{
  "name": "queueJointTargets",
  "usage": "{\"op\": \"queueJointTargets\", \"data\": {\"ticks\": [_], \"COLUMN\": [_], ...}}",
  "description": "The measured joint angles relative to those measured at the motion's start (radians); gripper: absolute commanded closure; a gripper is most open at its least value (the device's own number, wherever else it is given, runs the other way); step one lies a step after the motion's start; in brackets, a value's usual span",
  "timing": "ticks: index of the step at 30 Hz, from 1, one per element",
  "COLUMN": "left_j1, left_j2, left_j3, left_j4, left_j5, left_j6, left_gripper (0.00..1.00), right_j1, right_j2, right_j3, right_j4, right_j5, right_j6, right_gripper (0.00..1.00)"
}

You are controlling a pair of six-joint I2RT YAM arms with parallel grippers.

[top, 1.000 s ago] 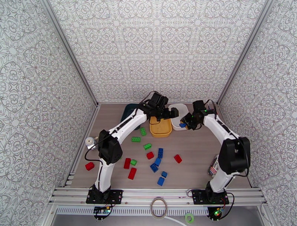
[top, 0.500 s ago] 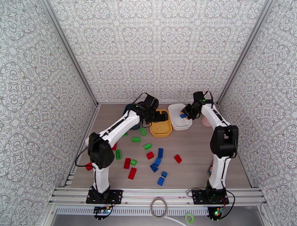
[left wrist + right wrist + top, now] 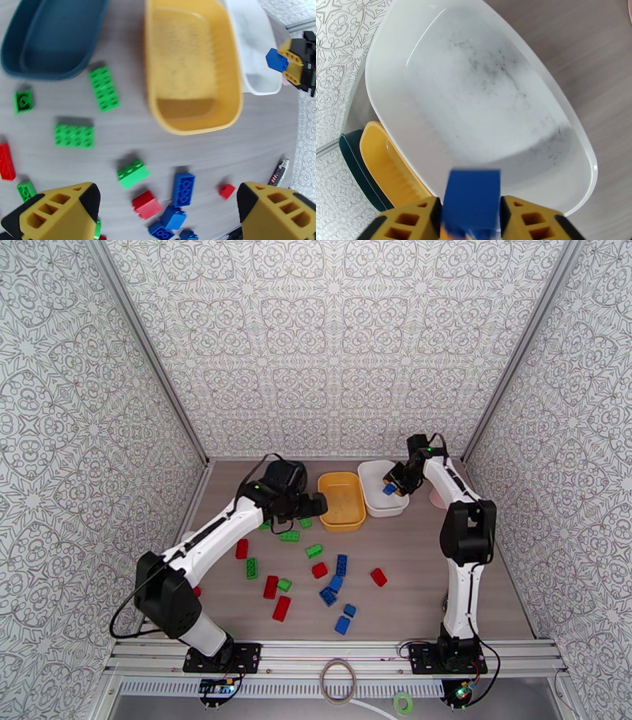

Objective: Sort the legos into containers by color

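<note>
My right gripper (image 3: pixel 393 486) is shut on a small blue lego (image 3: pixel 472 201), held above the near end of the empty white tub (image 3: pixel 474 98). The same brick (image 3: pixel 276 60) shows beside the white tub (image 3: pixel 252 47) in the left wrist view. My left gripper (image 3: pixel 166 201) is open with nothing between its fingers and hangs over the loose legos, near the yellow tub (image 3: pixel 341 507). The teal tub (image 3: pixel 55 35) and the yellow tub (image 3: pixel 189 67) are empty. Red (image 3: pixel 281 608), green (image 3: pixel 289 536) and blue (image 3: pixel 341 564) legos lie scattered on the table.
A flag-patterned packet (image 3: pixel 278 173) lies at the table's right side. A pink cup (image 3: pixel 437 498) stands just right of the white tub, behind the right arm. Patterned walls close in the table on three sides.
My left arm has swung back left from over the yellow tub to above the green bricks. My right gripper has carried the blue lego farther back over the white tub.
</note>
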Motion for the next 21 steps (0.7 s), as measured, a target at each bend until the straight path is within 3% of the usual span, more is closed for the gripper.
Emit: {"op": "queueJointTargets", "data": {"ticks": [12,21], "left_j1": [0.041,0.043], "left_j2": [-0.079,-0.095], "left_j3": [-0.106,-0.135], "left_j4": [0.014,0.014], "left_j5": [-0.005,-0.017], "left_j6": [0.004,0.040], "left_gripper": [0.01,0.01], "right_j1": [0.017,0.166], "right_j2": [-0.071,-0.422], "right_j3": [0.001,-0.267], "right_j4": [-0.069,-0.048], "right_j5": [0.067,0.137], "right_j6": [-0.061,-0.085], "right_gripper": [0.46,0.39]}}
